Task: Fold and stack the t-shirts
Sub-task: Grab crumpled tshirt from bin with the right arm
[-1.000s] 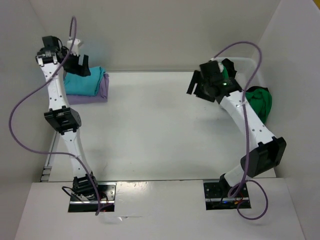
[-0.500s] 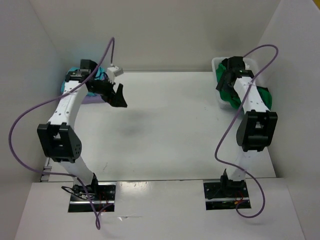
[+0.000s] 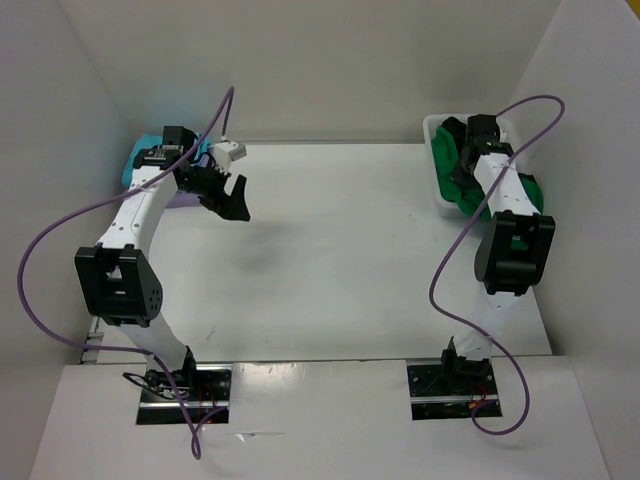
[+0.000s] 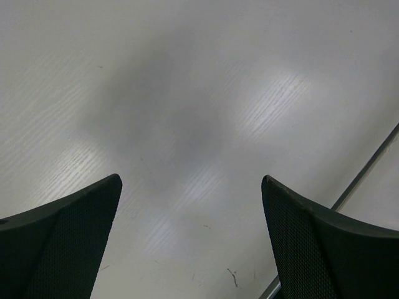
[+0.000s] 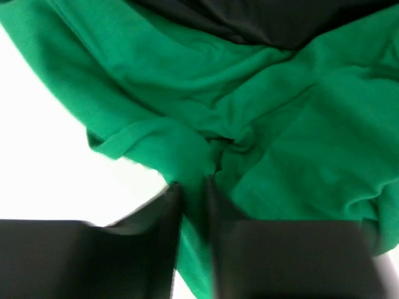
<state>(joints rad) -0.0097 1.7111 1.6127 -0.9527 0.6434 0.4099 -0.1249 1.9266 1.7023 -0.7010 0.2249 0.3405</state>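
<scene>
A crumpled green t-shirt (image 5: 156,68) fills the right wrist view, with a black t-shirt (image 5: 262,18) lying above it. My right gripper (image 5: 194,187) is shut on a pinched fold of the green cloth. From the top view this gripper (image 3: 462,140) reaches down into the white bin (image 3: 432,125), where the green t-shirt (image 3: 455,188) spills over the rim. A folded turquoise t-shirt (image 3: 130,165) lies on a lavender one (image 3: 178,200) at the far left, partly hidden by my left arm. My left gripper (image 3: 232,190) (image 4: 190,180) hangs open over bare table beside them, holding nothing.
White walls close in the table at the left, back and right. A table seam or edge (image 4: 368,168) runs diagonally at the right of the left wrist view. Purple cables loop off both arms.
The right arm swung into the bin and its jaws closed on the green cloth. The left arm came off the folded stack and moved right over the table, still open.
</scene>
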